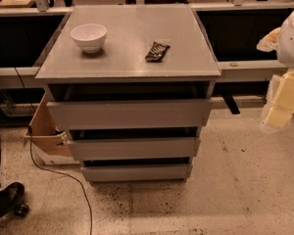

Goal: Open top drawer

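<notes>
- Grey matte desk point(132, 58) dead centre of view, seen from above & in front, flat top w/ two items on it.
- White bowl point(88, 36) upright on the top, left side, a little front of middle, mouth up.
- Dark crumpled packet point(157, 51) lying flat to right of bowl, well apart from it, nearer mid-top.
- Top drawer point(130, 112) right under the top slab: widest of 3 grey fronts, plain, handleless.
- Dark gap showing btwn slab edge & that front's upper edge. Can't tell if pulled out a touch or fully in.
- Below it, middle drawer front point(133, 148), narrower, then bottom drawer front point(136, 172), narrower again. Dark strip above each.
- Tool point(282, 104) over at far right edge of view: pale yellowish blocks under a white rounded arm part, partly cut off by the frame.
- Hanging right of desk, abt level w/ top drawer, well apart from it & clear of desk.
- How far open, & whether anything's held: can't tell from this angle.
- Cardboard box point(43, 131) on floor, tucked against desk's left side, flap open.
- Black cable point(63, 173) snaking over speckled floor point(225, 180) from box area toward bottom edge.
- Black shoe point(6, 196) poking in at lower-left corner.
</notes>
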Controlling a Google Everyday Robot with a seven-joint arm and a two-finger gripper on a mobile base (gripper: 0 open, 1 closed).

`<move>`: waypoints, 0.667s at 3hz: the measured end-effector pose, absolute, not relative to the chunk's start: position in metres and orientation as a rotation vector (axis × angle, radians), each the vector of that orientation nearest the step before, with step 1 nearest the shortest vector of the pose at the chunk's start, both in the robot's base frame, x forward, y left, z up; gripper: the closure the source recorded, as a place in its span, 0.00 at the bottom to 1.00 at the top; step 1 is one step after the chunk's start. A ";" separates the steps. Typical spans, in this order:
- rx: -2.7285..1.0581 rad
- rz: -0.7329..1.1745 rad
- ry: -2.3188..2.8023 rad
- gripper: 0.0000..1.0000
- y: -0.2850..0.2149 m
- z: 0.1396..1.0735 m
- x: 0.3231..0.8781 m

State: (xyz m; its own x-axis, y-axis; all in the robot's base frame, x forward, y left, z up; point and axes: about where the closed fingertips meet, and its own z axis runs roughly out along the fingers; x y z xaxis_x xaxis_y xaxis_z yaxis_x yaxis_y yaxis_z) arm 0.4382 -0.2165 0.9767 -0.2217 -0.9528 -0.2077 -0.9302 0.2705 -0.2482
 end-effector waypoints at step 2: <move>-1.680 -0.087 2.214 0.00 -0.201 0.963 0.460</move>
State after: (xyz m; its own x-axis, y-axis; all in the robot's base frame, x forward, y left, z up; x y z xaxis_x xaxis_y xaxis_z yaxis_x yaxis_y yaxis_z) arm 0.4604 -0.2008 0.9629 -0.2288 -0.9422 -0.2446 -0.9200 0.2914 -0.2619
